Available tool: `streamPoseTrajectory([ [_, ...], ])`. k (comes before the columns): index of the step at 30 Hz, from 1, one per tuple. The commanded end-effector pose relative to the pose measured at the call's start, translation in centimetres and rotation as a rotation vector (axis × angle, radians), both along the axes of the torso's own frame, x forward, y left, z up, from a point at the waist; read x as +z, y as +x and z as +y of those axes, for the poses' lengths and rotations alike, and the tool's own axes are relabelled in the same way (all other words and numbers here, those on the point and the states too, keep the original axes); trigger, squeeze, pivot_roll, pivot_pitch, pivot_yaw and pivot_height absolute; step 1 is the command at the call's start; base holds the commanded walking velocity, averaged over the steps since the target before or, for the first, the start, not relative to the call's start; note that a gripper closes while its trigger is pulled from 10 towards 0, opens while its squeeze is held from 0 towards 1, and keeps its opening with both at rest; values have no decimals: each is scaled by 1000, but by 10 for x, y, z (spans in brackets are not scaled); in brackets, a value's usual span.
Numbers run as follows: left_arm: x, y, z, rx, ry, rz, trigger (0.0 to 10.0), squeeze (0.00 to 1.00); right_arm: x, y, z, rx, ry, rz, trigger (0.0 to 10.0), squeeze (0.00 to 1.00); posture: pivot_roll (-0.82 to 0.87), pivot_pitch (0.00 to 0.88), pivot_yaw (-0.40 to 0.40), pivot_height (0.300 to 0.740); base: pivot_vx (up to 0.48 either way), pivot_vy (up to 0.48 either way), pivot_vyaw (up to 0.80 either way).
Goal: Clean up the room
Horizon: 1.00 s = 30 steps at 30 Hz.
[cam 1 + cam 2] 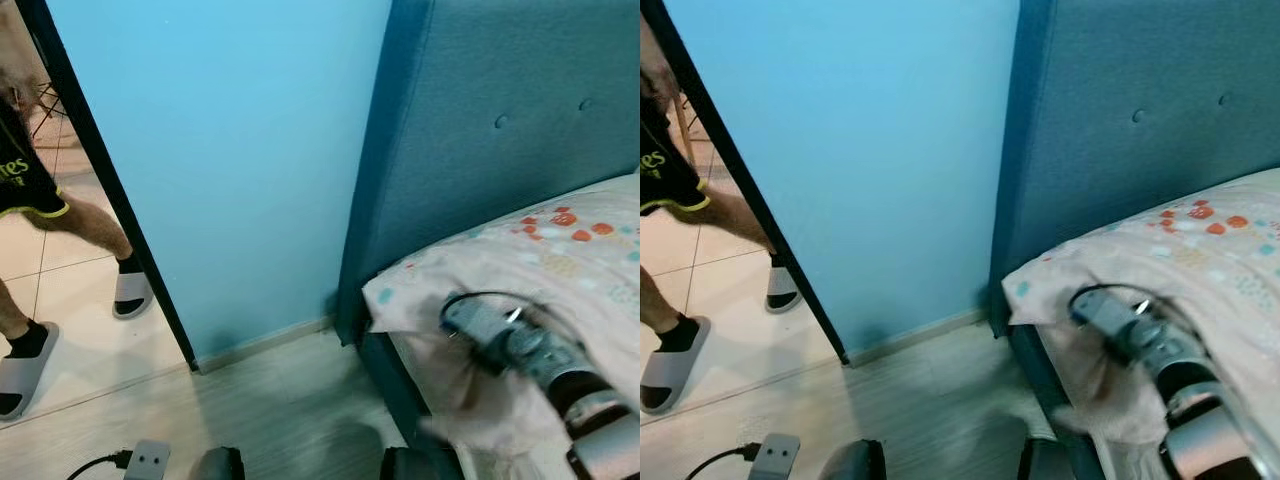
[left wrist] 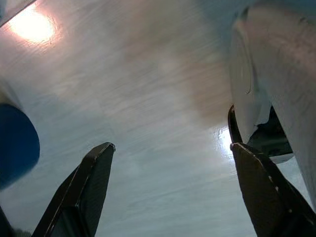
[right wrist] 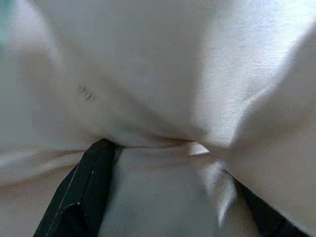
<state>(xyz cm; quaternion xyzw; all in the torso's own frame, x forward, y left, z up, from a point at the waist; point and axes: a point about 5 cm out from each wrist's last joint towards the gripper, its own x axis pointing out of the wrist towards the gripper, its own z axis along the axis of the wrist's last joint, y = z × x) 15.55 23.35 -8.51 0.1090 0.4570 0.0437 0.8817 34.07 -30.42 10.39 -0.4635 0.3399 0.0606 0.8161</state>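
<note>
Right gripper [image 3: 163, 148] clamped on the pale bedsheet [image 1: 560, 250] at the corner of the bed [image 1: 385, 385], beside the blue headboard [image 1: 500, 130]. Better to pull slowly and keep the fold pinched. Left gripper [image 2: 168, 187] apart above the floor [image 2: 148, 98]. Readable letters "es" on the person's dark shorts.

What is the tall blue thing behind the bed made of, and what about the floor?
The headboard looks like padded teal fabric: a matte, slightly fuzzy surface with sewn-in buttons. The floor near the bed looks like pale wood or wood-look laminate, with faint grain lines and a glossy shine in the left wrist view; which one is unclear.
</note>
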Motion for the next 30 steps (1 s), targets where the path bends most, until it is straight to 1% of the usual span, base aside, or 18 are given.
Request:
streamPoseTrajectory([
  [1,-5,-9,-4,-7,-18,30,10000,0,1,-2,-8,-28,-21,-18,10000,0,51,157,-79,575,0,0,0],
  [2,-5,-10,-4,-7,-19,30,10000,0,4,-1,-8,-30,-13,-46,10000,0,59,164,-82,575,0,0,0],
  [3,-5,-10,-4,-7,-19,30,10000,0,4,-1,-8,-30,-13,-46,10000,0,59,164,-82,575,0,0,0],
  [7,-5,-10,-6,-6,-25,18,10000,0,10,0,-13,-28,-54,-109,10000,0,65,177,-89,575,0,0,0],
  [10,-5,-10,-6,-7,-25,15,10000,0,11,1,-13,-37,-51,-129,10000,0,67,179,-90,575,0,0,0],
  [11,-5,-10,-6,-5,-25,12,10000,0,12,1,-14,-52,-56,-154,10000,0,74,181,-90,575,0,0,0],
  [14,-5,-10,-6,-3,-24,10,10000,0,13,1,-16,-58,-66,-160,10000,0,74,181,-90,575,0,0,0],
  [17,-5,-11,-5,-12,-23,5,10000,0,30,-1,-36,-125,-109,-232,10000,0,86,185,-87,575,0,0,0],
  [18,-5,-11,-5,-12,-23,5,10000,0,30,-1,-36,-125,-109,-232,10000,0,86,185,-87,575,0,0,0],
  [20,-4,-12,-4,-15,-20,3,10000,0,41,-3,-47,-159,-126,-271,10000,0,95,186,-88,575,0,0,0],
  [21,-4,-12,-4,-15,-20,3,10000,0,41,-3,-47,-159,-126,-271,10000,0,95,186,-88,575,0,0,0],
  [23,-4,-13,-1,-12,-17,-1,10000,0,51,-5,-58,-184,-149,-300,10000,0,101,190,-91,575,0,0,0],
  [24,-4,-13,-1,-12,-17,-1,10000,0,51,-5,-58,-184,-149,-300,10000,0,101,190,-91,575,0,0,0],
  [26,-3,-14,2,-4,-12,-8,10000,0,62,-9,-69,-210,-178,-322,10000,0,107,201,-99,575,0,0,0],
  [30,-3,-17,5,6,-9,-11,10000,0,68,-11,-76,-217,-194,-328,10000,0,101,209,-103,575,0,0,0],
])
